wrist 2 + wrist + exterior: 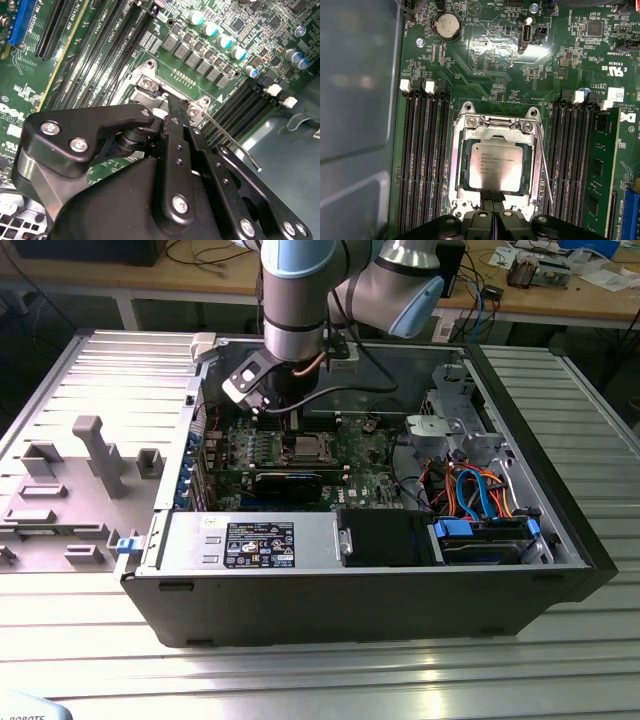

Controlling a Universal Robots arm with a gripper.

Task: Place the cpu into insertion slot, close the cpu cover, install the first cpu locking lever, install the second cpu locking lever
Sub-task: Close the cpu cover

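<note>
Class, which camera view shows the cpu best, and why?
The first wrist view: the cpu lies face-up, nearly whole, in the insertion slot. The exterior view shows a tiny pale patch; in the second wrist view the gripper covers it.

cpu (496,167): matt pale metal | cpu cover (495,131): shiny silvery metal | end effector (493,196): matt black | motherboard (490,65): glossy green

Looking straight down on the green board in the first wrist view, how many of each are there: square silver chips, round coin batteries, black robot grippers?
cpu: 1
round coin battery: 1
gripper: 1
Total: 3
</note>
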